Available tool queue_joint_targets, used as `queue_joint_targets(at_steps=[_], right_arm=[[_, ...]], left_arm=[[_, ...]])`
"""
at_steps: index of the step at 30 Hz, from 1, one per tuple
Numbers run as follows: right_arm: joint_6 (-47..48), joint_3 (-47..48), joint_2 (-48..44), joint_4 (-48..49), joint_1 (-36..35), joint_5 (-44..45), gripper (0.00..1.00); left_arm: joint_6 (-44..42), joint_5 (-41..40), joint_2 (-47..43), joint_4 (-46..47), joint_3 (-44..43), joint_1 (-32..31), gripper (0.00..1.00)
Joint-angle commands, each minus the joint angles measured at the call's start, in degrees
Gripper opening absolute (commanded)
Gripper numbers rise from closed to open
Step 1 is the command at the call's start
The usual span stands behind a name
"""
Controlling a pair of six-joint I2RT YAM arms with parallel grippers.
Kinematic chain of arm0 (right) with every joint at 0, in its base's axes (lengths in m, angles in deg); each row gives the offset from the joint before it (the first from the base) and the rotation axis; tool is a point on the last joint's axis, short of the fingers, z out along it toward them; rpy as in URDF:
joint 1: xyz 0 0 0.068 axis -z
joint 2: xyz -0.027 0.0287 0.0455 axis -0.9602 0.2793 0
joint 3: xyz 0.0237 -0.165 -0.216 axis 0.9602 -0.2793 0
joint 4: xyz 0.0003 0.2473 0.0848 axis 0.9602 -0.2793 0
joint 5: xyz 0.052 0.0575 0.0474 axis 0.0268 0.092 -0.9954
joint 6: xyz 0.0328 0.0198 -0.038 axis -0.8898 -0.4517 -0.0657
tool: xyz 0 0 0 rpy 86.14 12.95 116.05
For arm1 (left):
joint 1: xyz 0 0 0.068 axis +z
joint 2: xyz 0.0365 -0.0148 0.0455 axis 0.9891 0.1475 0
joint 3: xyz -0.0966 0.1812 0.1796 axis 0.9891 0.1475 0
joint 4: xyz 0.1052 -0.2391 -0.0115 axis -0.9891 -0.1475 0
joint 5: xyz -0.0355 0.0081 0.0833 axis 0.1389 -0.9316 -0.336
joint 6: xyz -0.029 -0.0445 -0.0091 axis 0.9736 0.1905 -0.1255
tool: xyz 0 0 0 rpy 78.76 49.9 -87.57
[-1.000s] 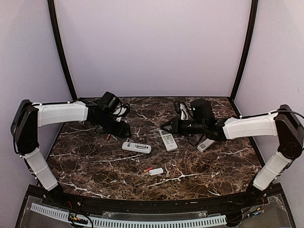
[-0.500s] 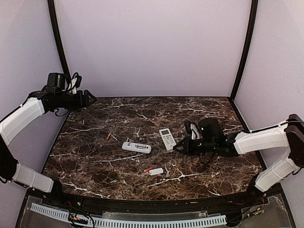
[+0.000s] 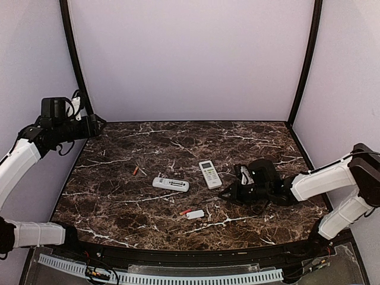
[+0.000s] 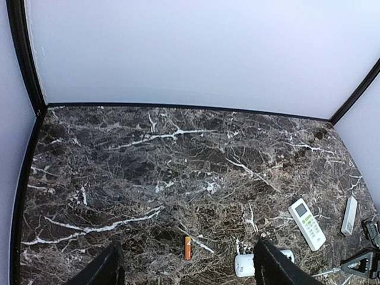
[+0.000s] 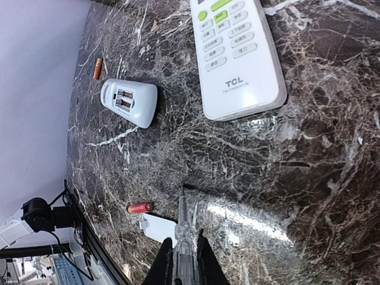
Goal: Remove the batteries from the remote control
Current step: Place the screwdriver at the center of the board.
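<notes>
A white remote [image 3: 171, 184] lies back-up with its compartment open, and two batteries [image 5: 123, 98] sit in it. An orange battery [image 3: 136, 171] lies left of it and shows in the left wrist view [image 4: 187, 247]. A red battery [image 3: 186, 211] lies beside a white cover [image 3: 195, 214] near the front. My right gripper [image 3: 227, 193] is low over the table, right of these. In its wrist view the gripper [image 5: 184, 240] is shut on a thin clear tool [image 5: 183, 208] that points at the cover [image 5: 155, 227] and the red battery [image 5: 141, 208]. My left gripper [image 3: 95, 123] is raised at the far left. In its wrist view the gripper [image 4: 188, 256] is open and empty.
A second white remote [image 3: 209, 174] lies face-up, marked TCL in the right wrist view [image 5: 237, 53]. A slim white piece [image 4: 349, 215] lies right of it. Pale walls and dark posts bound the marble table [image 3: 119, 196].
My left arm has lifted off the table and swung back to the far left. My right arm has drawn nearer and lower, and now hides the white piece at the right.
</notes>
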State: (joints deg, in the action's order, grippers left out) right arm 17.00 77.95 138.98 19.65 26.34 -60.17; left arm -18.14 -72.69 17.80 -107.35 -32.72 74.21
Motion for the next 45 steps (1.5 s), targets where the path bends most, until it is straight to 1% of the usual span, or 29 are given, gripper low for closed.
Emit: queue_joint_targets(at_steps=[1,6,12,13,17,20,23,29,32,36,42,45], right_arm=[[-3.4,-1.8,0.5,-4.5,-0.3,6.7,0.18],[-5.1,-2.0,-1.3,-8.8,-0.3,10.5,0.34],[-6.1,-1.7,-2.2,-10.7,-0.2,12.3,0.48],[-6.1,-1.6,-2.2,-11.0,-0.3,12.4,0.52],[-5.6,-0.9,-2.3,-11.5,-0.3,12.6,0.75],[-4.6,0.2,-2.5,-12.9,-0.3,13.0,0.83],[-3.3,1.4,-2.8,-15.0,-0.2,13.3,0.87],[-0.1,3.9,-3.8,-21.6,-0.5,17.9,0.92],[3.4,7.4,-3.9,-27.0,-1.4,20.5,0.92],[7.4,12.4,-2.6,-36.1,-3.3,26.7,0.92],[16.4,17.3,0.8,-40.4,-6.7,29.9,0.92],[18.0,20.4,3.8,-44.5,-8.0,32.9,0.92]], left_arm=[[-0.8,-2.6,-6.0,4.9,3.6,0.1,0.74],[-0.2,-0.7,-11.0,9.4,7.1,0.1,0.74],[-0.4,-1.1,-12.8,9.8,7.1,0.1,0.74],[-0.5,-1.2,-13.8,10.0,7.5,0.1,0.74],[-0.9,-1.3,-16.7,12.1,9.1,0.2,0.74],[-1.1,-1.9,-17.3,12.2,9.2,0.2,0.74],[-1.3,-2.2,-17.3,12.0,9.1,0.2,0.74],[-1.3,-1.9,-16.9,11.9,8.9,0.2,0.74],[-1.3,-1.9,-16.8,11.8,8.9,0.2,0.74],[-1.2,-1.9,-16.4,11.9,8.9,0.2,0.74],[-0.8,-1.6,-16.1,11.8,8.9,0.1,0.74],[-0.7,-1.5,-15.9,11.8,8.9,0.2,0.74]])
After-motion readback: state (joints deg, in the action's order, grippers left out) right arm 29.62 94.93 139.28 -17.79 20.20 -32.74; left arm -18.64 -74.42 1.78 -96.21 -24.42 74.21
